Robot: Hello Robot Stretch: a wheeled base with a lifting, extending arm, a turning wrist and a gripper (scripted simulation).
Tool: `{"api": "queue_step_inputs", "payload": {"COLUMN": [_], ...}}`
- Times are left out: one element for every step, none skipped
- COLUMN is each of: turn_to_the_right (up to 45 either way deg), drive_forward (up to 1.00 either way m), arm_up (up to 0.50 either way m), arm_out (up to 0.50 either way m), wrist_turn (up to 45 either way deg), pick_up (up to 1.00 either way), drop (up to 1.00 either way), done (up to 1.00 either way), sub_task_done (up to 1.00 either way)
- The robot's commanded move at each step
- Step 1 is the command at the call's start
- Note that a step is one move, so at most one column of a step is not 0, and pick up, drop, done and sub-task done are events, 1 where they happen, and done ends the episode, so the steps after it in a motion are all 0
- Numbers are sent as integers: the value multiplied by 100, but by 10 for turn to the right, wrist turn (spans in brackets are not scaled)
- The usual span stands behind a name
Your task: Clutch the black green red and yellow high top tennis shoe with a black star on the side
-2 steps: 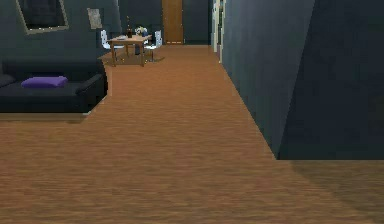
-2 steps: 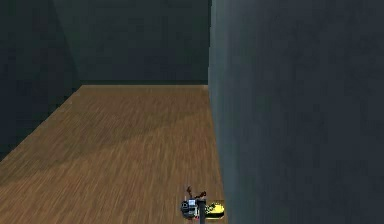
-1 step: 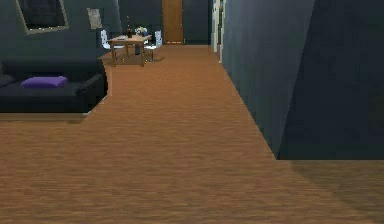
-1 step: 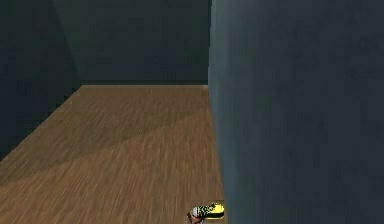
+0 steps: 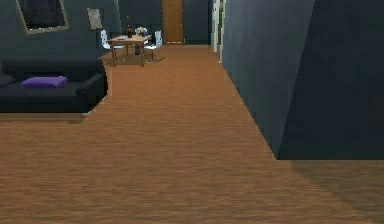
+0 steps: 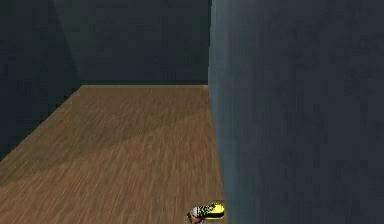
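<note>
I cannot tell the state of my gripper. The shoe (image 6: 209,212) lies on the wooden floor (image 6: 110,150) at the very bottom edge of the arm side view, just right of the middle. It is a small yellow and black shape with a pale toe pointing toward the view's left, and its lower part is cut off by the edge. It sits just beside the foot of a tall blue-grey wall (image 6: 300,100) that takes up the arm side view's right half. I cannot tell whether it touches that wall. Beyond the shoe, the bare floor runs out to a dark far wall (image 6: 140,40), and another dark wall (image 6: 30,70) closes the view's left. In the forward view, the same kind of wood floor (image 5: 150,150) stretches ahead as a wide passage. A dark sofa (image 5: 60,92) stands at that view's left with 1 purple cushion (image 5: 44,82) lying flat on its seat. Above the sofa, a framed picture (image 5: 42,14) hangs on the wall. Far down the passage stands a small wooden table (image 5: 130,42) with pale chairs (image 5: 153,45) at its sides. Behind it, at the end, is a brown door (image 5: 173,20). A large dark blue wall block (image 5: 300,70) fills the forward view's right, and its near corner comes down to the floor.
</note>
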Motion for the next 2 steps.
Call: {"api": "queue_step_inputs", "payload": {"turn_to_the_right": [0, 0], "drive_forward": [0, 0], "arm_up": [10, 0], "arm_out": [0, 0], "wrist_turn": [0, 0], "pick_up": [0, 0], "drop": [0, 0], "done": [0, 100], "sub_task_done": [0, 0]}}
